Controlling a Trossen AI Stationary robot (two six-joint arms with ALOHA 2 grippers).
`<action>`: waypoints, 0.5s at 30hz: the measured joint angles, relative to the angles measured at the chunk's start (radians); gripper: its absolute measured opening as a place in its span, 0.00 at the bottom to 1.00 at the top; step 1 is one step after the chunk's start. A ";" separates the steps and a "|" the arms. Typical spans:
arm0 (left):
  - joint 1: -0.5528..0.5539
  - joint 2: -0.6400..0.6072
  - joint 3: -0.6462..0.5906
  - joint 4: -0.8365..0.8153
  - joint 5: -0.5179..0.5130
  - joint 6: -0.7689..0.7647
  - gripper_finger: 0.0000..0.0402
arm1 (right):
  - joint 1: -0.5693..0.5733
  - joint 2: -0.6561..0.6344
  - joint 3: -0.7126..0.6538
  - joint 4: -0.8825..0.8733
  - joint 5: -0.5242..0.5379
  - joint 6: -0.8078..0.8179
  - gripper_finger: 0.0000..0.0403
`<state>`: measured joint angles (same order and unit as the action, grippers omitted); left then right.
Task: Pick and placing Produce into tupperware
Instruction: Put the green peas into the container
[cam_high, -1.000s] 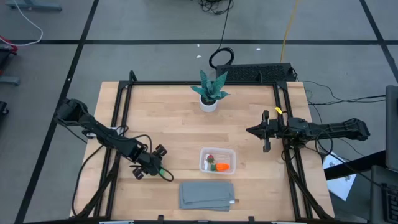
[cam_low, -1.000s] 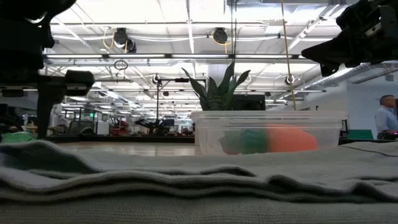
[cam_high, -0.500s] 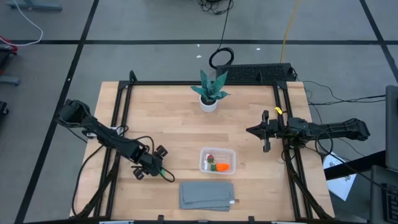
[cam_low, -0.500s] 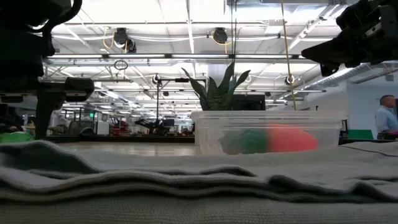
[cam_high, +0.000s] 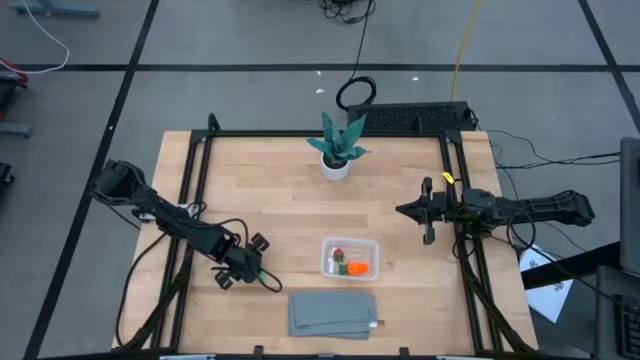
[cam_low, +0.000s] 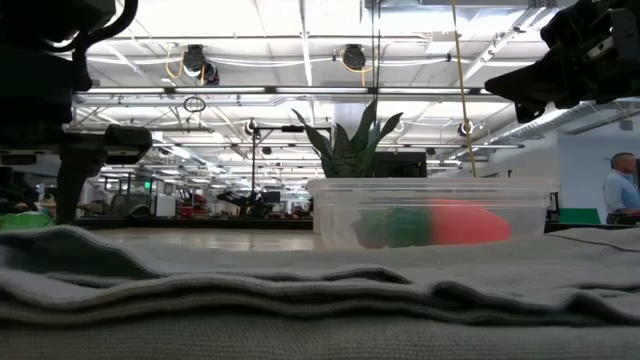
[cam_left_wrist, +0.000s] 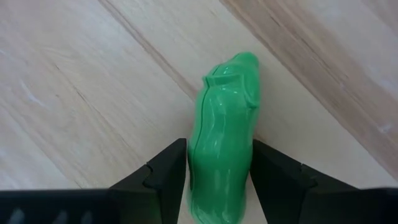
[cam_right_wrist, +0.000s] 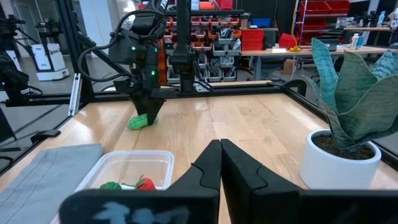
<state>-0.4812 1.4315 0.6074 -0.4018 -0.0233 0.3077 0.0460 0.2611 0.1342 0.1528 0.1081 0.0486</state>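
The green elongated produce piece (cam_left_wrist: 224, 124) lies on the wood near the table's left front, and my left gripper (cam_left_wrist: 219, 146) is part open around it, slanting down from the left. The clear tupperware (cam_high: 368, 246) stands right of it. In it lie the orange carrot (cam_high: 357, 268) and the small red berry (cam_high: 339, 254). My right gripper (cam_high: 402, 210) is shut and level above the table's right side, touching nothing. My left gripper pinches the green piece between its two fingers, on the two long sides (cam_left_wrist: 198, 163) near the end closest to the wrist. The fingers (cam_left_wrist: 163, 177) come steeply from above and lie along the piece. In the right wrist view the piece (cam_right_wrist: 140, 121) lies on the table.
A folded grey cloth (cam_high: 333, 313) lies at the front edge below the tupperware. A teal plant in a white pot (cam_high: 336, 152) stands at the far edge. Black frame rails (cam_high: 190, 200) run along the table's sides. Bare wood lies between plant and tupperware.
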 joint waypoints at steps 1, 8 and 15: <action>0.000 0.000 0.002 -0.001 0.000 -0.002 0.42 | 0.000 0.000 0.000 0.000 0.000 0.000 0.00; 0.001 0.003 0.010 0.006 -0.014 -0.011 0.28 | 0.000 0.000 0.000 0.000 0.000 0.000 0.00; 0.000 0.002 0.011 -0.002 -0.016 -0.040 0.29 | 0.000 0.000 0.000 0.000 0.000 0.001 0.00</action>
<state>-0.4808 1.4338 0.6182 -0.4037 -0.0390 0.2681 0.0458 0.2615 0.1345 0.1528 0.1078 0.0494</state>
